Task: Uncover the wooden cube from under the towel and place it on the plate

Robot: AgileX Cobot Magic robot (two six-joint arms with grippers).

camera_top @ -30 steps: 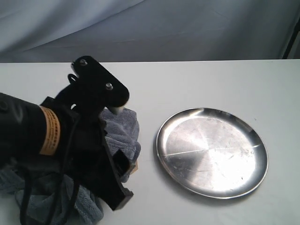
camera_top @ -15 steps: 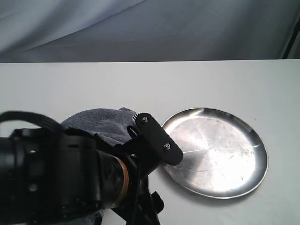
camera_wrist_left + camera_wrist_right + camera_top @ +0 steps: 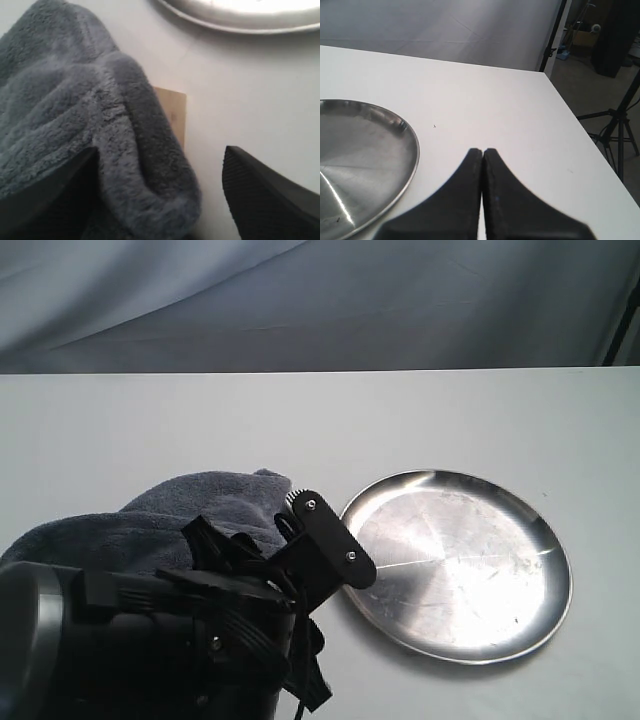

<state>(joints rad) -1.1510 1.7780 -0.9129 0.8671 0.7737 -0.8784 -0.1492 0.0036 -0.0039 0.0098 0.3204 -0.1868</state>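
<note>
The dark blue-grey towel (image 3: 170, 510) lies bunched on the white table, left of the steel plate (image 3: 455, 570). In the left wrist view a corner of the pale wooden cube (image 3: 175, 112) peeks out from under the towel's (image 3: 75, 100) fold, a short way from the plate's rim (image 3: 240, 15). My left gripper (image 3: 160, 152) is open, its jaws straddling the towel's thick edge with a gap on the far side. The left arm (image 3: 150, 640) hides the cube in the exterior view. My right gripper (image 3: 483, 150) is shut on nothing, hovering beside the plate (image 3: 360, 150).
The table's right edge (image 3: 570, 125) drops off to a floor with light stands (image 3: 615, 120). A grey backdrop hangs behind the table (image 3: 320, 300).
My left arm has swung down and toward the right, from over the bunched towel to low at its edge near the plate. More of the towel now shows.
</note>
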